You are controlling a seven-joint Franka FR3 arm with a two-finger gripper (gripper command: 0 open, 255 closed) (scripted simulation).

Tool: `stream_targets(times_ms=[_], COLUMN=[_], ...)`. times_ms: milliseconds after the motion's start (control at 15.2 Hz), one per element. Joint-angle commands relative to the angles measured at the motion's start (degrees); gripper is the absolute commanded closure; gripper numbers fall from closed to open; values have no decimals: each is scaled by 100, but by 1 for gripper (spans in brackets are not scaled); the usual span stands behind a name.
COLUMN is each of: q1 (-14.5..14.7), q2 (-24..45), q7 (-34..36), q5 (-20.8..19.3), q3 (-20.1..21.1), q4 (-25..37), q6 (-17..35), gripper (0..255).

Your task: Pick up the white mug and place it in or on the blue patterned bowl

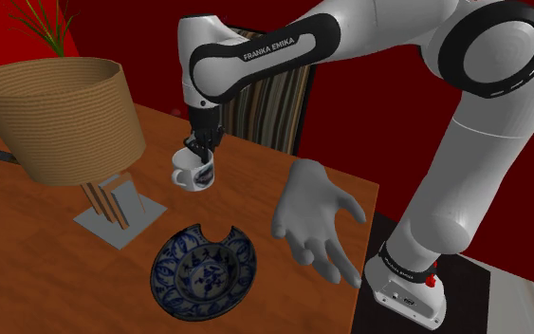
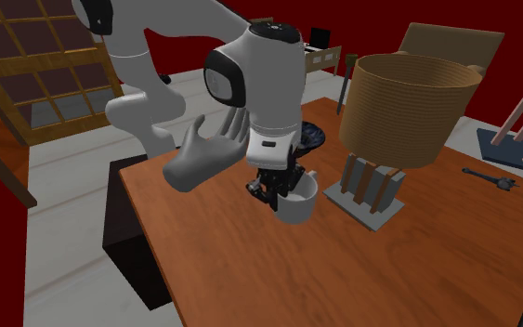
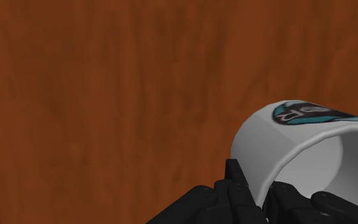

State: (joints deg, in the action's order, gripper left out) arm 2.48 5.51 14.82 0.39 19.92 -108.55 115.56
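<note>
Gripping the white mug (image 1: pixel 195 176) by its rim, black gripper (image 1: pixel 199 157) clamped narrow on the wall, blue patterned bowl (image 1: pixel 203 270) nearby on the wooden table (image 1: pixel 37 251), grey model hand (image 1: pixel 317 218) beside.

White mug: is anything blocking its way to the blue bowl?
Nothing visible does. Bare table lies between the white mug, clasped by the tool, and the blue patterned bowl; the grey hand model stands aside.
</note>
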Motion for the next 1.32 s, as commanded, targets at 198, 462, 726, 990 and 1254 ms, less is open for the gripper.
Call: stream_targets(times_ms=[198,462,726,990,1254], q1=[6,3,3,5,10], q2=[-79,-123,-147,-150,-129], q7=[12,10,13,22,36], q5=[26,41,48,47,39], q3=[10,11,12,13,17], q4=[301,557,837,1142,1475], q6=[-376,-674,-977,-1284,-1598], gripper=[255,255,255,255,255])
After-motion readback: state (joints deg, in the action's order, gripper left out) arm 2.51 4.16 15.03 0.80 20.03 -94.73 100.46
